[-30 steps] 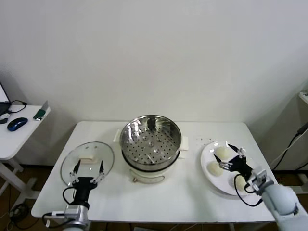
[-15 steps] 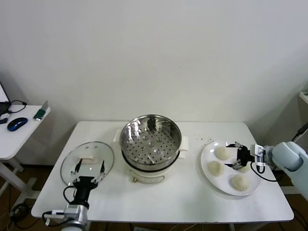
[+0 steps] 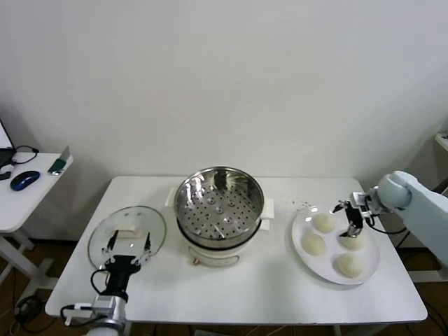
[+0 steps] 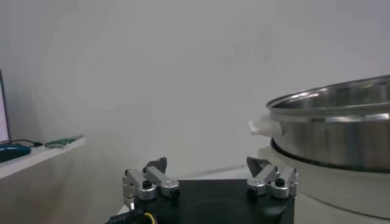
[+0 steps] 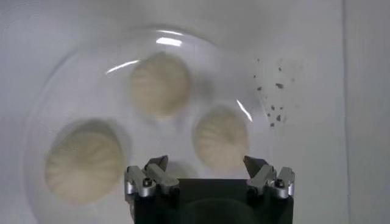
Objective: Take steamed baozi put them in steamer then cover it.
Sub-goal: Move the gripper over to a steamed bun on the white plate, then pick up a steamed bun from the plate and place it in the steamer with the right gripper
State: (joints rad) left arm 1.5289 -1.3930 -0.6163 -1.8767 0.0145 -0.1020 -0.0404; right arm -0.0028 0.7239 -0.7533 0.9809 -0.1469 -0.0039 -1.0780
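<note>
Several cream-white steamed baozi lie on a white plate (image 3: 369,260) at the right; one (image 3: 324,222) is at the far side, one (image 3: 312,243) nearer the steamer, one (image 3: 349,264) at the front. My right gripper (image 3: 348,217) hangs open over the plate's far right part, just above another baozi (image 3: 355,243). In the right wrist view the open gripper (image 5: 207,163) is empty, with a baozi (image 5: 221,137) just beyond the fingertips. The shiny steamer (image 3: 219,210) stands uncovered mid-table. The glass cover (image 3: 127,234) lies at the left, and my left gripper (image 3: 127,246) rests open by its near edge.
A side table (image 3: 21,199) with a blue mouse (image 3: 25,180) stands to the far left. Dark specks (image 3: 301,204) dot the table beyond the plate. The steamer's side (image 4: 341,131) fills one side of the left wrist view, beyond the idle left gripper (image 4: 207,164).
My right arm has swung from the plate's near right side round to its far right side, carrying the open gripper over the baozi. The left arm has not moved.
</note>
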